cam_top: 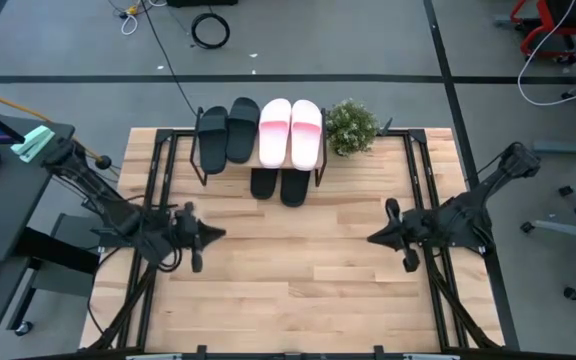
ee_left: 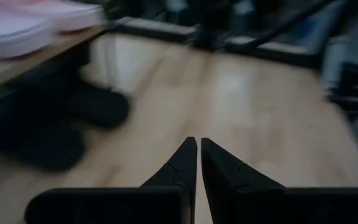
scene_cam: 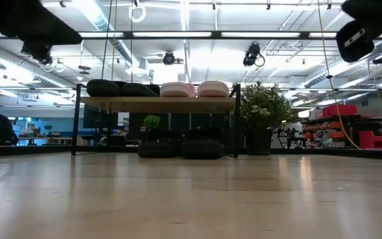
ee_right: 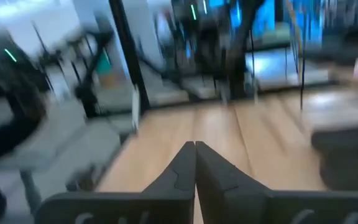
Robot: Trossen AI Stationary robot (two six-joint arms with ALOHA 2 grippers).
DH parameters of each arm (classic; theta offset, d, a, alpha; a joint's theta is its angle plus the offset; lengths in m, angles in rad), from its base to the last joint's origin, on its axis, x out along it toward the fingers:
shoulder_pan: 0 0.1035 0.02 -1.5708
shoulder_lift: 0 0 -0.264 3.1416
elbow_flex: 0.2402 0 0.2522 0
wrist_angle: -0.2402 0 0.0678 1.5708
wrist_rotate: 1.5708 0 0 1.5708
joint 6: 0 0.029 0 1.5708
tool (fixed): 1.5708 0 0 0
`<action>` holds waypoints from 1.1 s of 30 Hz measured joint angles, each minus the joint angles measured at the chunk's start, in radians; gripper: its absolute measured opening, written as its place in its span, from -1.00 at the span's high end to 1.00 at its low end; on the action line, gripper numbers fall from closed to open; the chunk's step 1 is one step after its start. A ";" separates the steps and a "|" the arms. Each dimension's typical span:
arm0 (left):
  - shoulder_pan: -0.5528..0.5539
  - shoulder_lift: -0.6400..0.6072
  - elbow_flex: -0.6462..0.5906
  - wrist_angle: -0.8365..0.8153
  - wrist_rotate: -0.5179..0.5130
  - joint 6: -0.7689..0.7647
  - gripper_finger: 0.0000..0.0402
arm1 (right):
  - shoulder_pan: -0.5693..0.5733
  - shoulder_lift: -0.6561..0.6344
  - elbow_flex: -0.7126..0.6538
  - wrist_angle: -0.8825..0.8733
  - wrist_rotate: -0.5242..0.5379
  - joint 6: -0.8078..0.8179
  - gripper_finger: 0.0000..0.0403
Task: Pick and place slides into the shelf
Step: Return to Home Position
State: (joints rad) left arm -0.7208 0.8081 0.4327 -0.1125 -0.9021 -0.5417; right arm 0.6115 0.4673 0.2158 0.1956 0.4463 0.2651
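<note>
The shelf [scene_cam: 158, 104] stands at the table's far edge, near the middle. On its wooden top board lie two black slides [cam_top: 228, 130] and two pale pink slides [cam_top: 290, 130], side by side. Two more black slides [cam_top: 280, 186] sit on the table beneath it, their toes sticking out toward the near side [scene_cam: 181, 147]. My left gripper [cam_top: 218, 234] hovers left of the table's middle, shut and empty, pointing right. My right gripper [cam_top: 373, 238] hovers right of the middle, shut and empty, pointing left. In the left wrist view the fingertips [ee_left: 199, 146] almost meet, with the pink slides [ee_left: 23, 28] off to one side.
A small green potted plant [cam_top: 351, 127] stands on the table just right of the shelf. Bare wooden tabletop [cam_top: 298, 270] lies between the two grippers and toward the near edge. Black frame rails [cam_top: 423, 170] run along the table's left and right sides.
</note>
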 joint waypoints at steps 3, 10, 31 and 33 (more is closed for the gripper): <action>0.016 -0.035 -0.115 0.253 0.063 0.149 0.87 | -0.001 -0.084 -0.097 0.133 -0.004 -0.063 0.95; 0.063 -0.229 -0.232 0.340 0.100 0.295 0.93 | -0.002 -0.291 -0.180 0.111 -0.011 -0.103 0.95; 0.101 -0.560 -0.420 0.308 0.268 0.423 0.90 | -0.002 -0.389 -0.175 -0.201 0.177 -0.135 0.94; 0.101 -0.561 -0.420 0.292 0.268 0.428 0.88 | -0.002 -0.384 -0.174 -0.206 0.189 -0.167 0.94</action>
State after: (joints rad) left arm -0.6197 0.2474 0.0124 0.1795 -0.6342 -0.1133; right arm 0.6090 0.0837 0.0414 -0.0109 0.6357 0.0982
